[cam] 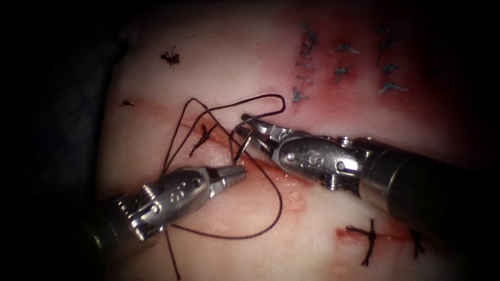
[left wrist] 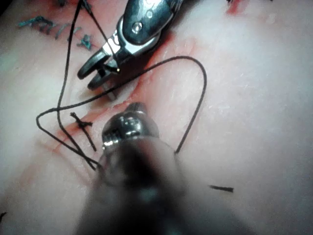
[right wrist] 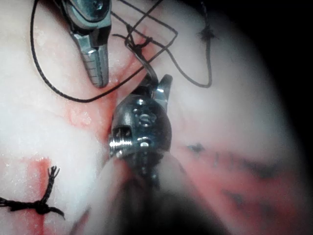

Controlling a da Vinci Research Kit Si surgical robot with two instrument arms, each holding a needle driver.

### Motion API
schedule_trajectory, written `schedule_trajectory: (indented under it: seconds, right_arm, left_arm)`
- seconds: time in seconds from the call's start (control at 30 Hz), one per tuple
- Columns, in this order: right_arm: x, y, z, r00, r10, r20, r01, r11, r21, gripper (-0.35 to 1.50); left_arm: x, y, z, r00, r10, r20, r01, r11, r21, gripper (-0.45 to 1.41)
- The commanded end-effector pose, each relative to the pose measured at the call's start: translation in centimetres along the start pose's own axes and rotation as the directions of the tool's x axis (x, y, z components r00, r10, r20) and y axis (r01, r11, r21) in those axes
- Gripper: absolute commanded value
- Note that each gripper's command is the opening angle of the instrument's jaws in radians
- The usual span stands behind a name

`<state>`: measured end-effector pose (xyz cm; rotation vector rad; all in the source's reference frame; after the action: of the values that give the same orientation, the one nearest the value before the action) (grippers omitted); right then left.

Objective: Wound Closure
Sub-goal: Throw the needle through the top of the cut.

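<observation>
The tissue is a pale slab, and the cut runs across it from about 10 o'clock to about 4 o'clock in the endoscope view. Red fluid stains the tissue toward 1 o'clock, where there are several old grey stitches. Two dark stitches cross the cut toward 5 o'clock, and one more dark stitch sits on the cut near the centre.

The right tool comes in from 3 o'clock and its tip is over the cut at the centre. Its jaws are a little apart and they have the needle between them. The hold seems to be near one end of the curve, but the needle is small and partly hidden here, so I cannot tell the exact place. The rest of the needle points down toward the cut; if its tip is in the tissue I cannot tell.

The left tool comes in from 8 o'clock and lies just beside the cut, at 6 o'clock from the right tool. Its jaws are closed together and hold nothing.

The thread makes loops at 12 o'clock from the tools and one wide loop toward 6 o'clock, and it passes under the left tool.
</observation>
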<state>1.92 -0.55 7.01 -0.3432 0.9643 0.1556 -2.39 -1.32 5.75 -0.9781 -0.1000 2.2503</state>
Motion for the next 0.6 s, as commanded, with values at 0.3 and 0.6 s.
schedule_trajectory:
  seconds: [0.3,0.6]
  right_arm:
    - [0.06,0.25,0.11,0.993,0.111,-0.032,-0.111,0.994,0.008,-0.35]
    - [0.01,0.35,0.16,0.932,0.354,-0.076,-0.352,0.935,0.033,-0.35]
  left_arm:
    - [-0.31,-0.08,0.05,0.999,-0.014,0.037,0.014,1.0,-0.011,-0.35]
    - [-0.55,-0.07,0.13,0.998,-0.019,0.052,0.019,1.0,0.003,-0.35]
